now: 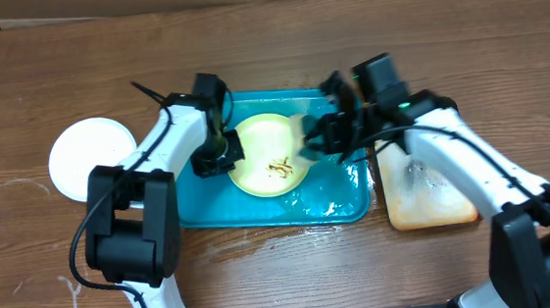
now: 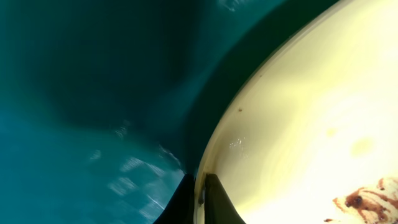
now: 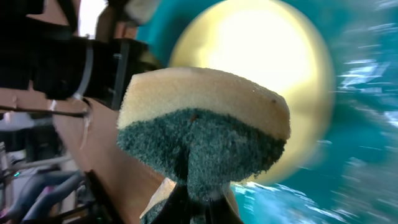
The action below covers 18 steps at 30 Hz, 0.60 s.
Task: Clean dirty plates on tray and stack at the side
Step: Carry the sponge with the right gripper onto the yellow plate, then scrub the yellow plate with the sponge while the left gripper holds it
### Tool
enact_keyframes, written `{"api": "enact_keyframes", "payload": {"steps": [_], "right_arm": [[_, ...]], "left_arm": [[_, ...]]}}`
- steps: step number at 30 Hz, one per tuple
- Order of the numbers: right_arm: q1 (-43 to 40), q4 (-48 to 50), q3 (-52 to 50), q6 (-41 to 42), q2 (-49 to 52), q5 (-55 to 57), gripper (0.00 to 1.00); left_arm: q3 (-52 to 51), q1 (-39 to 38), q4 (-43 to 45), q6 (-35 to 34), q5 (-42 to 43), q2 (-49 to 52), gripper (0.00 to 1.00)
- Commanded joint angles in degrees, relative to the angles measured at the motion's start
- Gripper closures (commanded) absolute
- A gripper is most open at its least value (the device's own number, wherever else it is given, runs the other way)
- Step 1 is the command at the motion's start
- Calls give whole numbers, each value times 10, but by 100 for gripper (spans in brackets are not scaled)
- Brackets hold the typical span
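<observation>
The main risk, as I judge it, is the yellow-green plate [image 1: 265, 149] skating or tipping once the sponge [image 3: 205, 124] bears down. The left gripper [image 1: 218, 160] is clenched on only a thin bite of the plate's left rim. The teal tray [image 1: 343, 206] underneath has a wet-looking sheen, so a hard or off-centre scrub could twist the plate out of that pinch or lever its far edge up. A second risk is a missed patch: the brown smear [image 1: 278, 166] sits right of the plate's centre and toward the near rim, and a pass kept to the right edge would leave it. The right gripper [image 1: 325, 138] is grasping the sponge by its green scouring side and holds it just off the plate's right rim; I cannot tell whether it touches. The plate lies flat in the middle of the tray, soiled face up. It is round and so has no long axis of its own (the tray's runs left to right in the overhead view). A white plate [image 1: 91, 157] sits on the surface [image 1: 265, 273] left of the tray.
</observation>
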Motion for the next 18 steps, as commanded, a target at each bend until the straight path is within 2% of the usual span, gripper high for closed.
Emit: {"api": "enact_keyframes", "payload": {"steps": [1,6,12,18], "right_arm": [[27,22,10,95,19,31,96],[49,36,10,175,45,83,96],[61,53,2,313,74,152,96],[84,101,2,342,101,144,96]], "left_arm": [[-19,-37,-9,-12,-72,24,96],[-19,-62,-8,-38,-100,24,96],[-19,-64,-10,-70,-99,24,96],[-19,-64,-15,-95,-110,24,96]]}}
